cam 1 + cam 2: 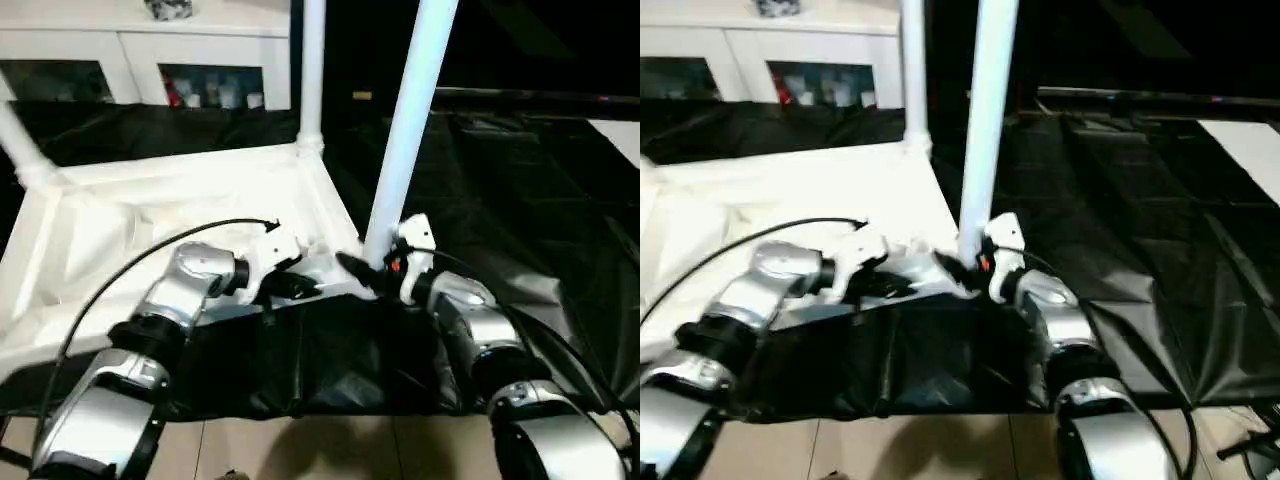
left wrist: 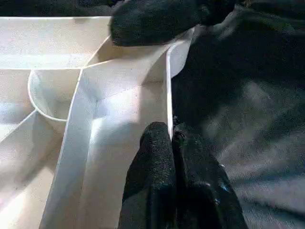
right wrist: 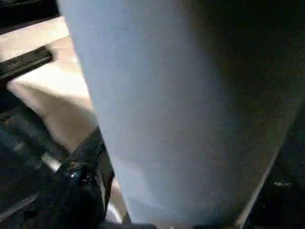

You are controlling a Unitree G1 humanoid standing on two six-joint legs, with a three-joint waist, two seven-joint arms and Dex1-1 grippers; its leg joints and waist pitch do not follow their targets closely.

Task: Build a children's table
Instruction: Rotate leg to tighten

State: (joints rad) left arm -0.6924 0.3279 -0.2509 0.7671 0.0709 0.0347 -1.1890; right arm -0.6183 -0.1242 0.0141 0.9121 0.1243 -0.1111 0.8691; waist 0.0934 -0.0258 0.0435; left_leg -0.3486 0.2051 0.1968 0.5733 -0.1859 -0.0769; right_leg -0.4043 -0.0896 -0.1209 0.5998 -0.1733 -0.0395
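Risk: near leg (image 1: 408, 130) at centre frame stands tilted at the tabletop's (image 1: 180, 215) near-right corner socket, maybe not seated. Right pincer (image 1: 372, 268) sits at its base, jaws around the tube; can't tell if they grip. Let go now and it could topple. Left pincer (image 2: 172, 138) is closed, tips gripping the tabletop's edge wall. Tabletop lies upside down on black sheet (image 1: 520, 210), centre-left. Far leg (image 1: 312, 70) upright.
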